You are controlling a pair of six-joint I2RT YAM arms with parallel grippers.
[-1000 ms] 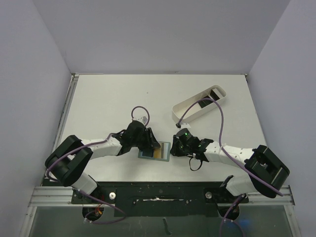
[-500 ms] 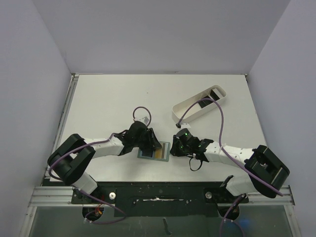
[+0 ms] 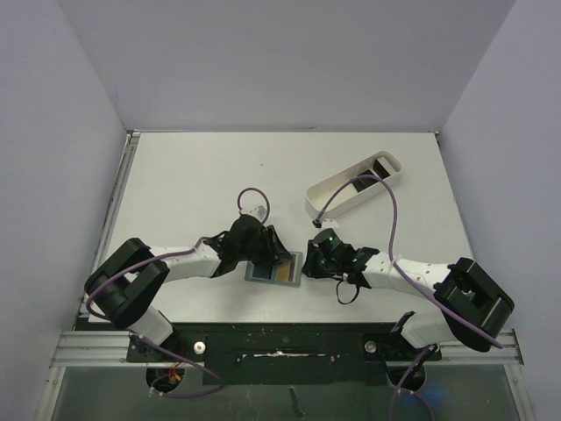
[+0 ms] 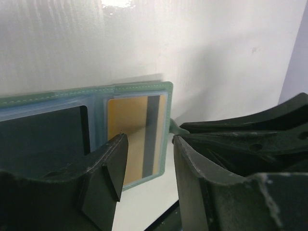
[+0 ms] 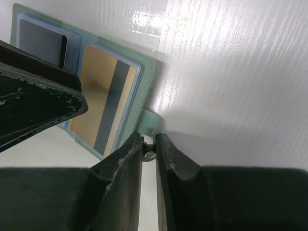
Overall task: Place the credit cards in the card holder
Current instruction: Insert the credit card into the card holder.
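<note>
- The left arm reaches in from the left side of the white desk, bent low toward the middle near edge.
- The left end effector sits over the left part of the card holder. Its jaws stand moderately apart with nothing clamped between them. In the left wrist view the two fingers frame the holder's right half from above.
- The card holder lies open and flat on the desk, between the two end effectors and close to the near edge. It is grey-green with stitched borders and bluish clear pockets.
- Its left pocket holds a dark card.
- Its right pocket holds a gold card with a dark stripe running along its length. The card sits fully inside the pocket.
- A small snap tab sticks out from the holder's right edge.
- The right end effector comes in from the right, low to the desk. Its jaws are drawn narrow and pinch the snap tab, so it holds the card holder by that tab.
- Farther back and to the right, well apart from the holder, a long white tray lies at a slant on the desk.
- A black card lies inside the tray at its far right end.
</note>
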